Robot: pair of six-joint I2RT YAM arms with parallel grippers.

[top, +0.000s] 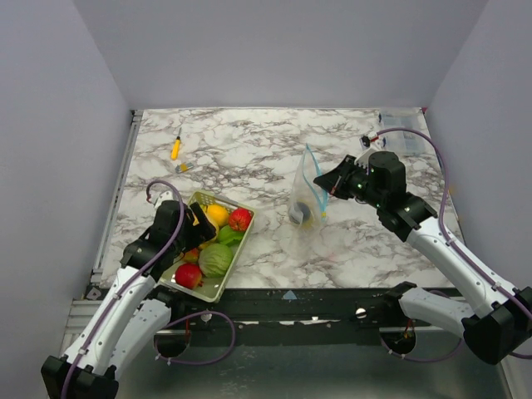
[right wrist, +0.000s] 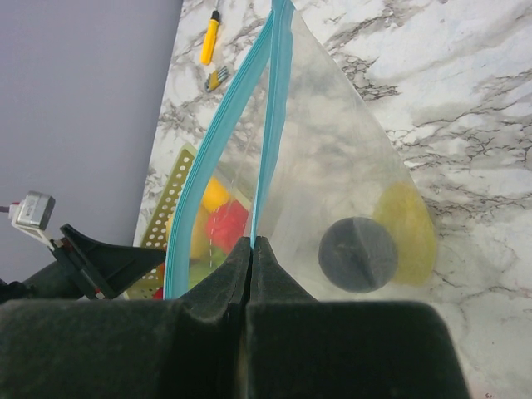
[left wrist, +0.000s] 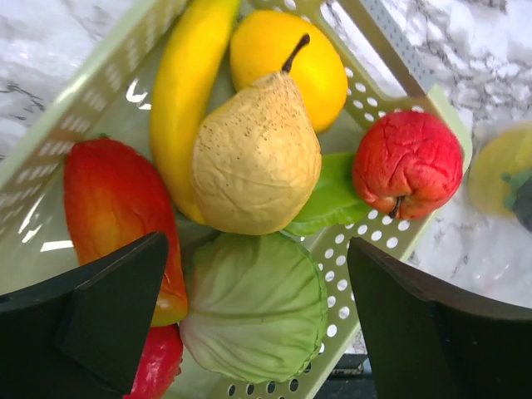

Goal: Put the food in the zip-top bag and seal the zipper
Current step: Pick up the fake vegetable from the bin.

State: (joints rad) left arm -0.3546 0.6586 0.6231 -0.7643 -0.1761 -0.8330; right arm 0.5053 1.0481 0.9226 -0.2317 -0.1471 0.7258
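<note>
Right wrist view shows the right gripper clamped on the zipper, propping the zip-top bag open right of the basket, likely for loading; above that basket's food, the left gripper hovers spread wide, empty.

Glossy food heaped, zip-top bag upright, zipper open

Got the basket sitting on the table, food heaped in it, pear on top, left gripper right above it. Right of the basket: zip-top bag, more food inside, right gripper on its rim. Behind the basket: small tool.
</note>
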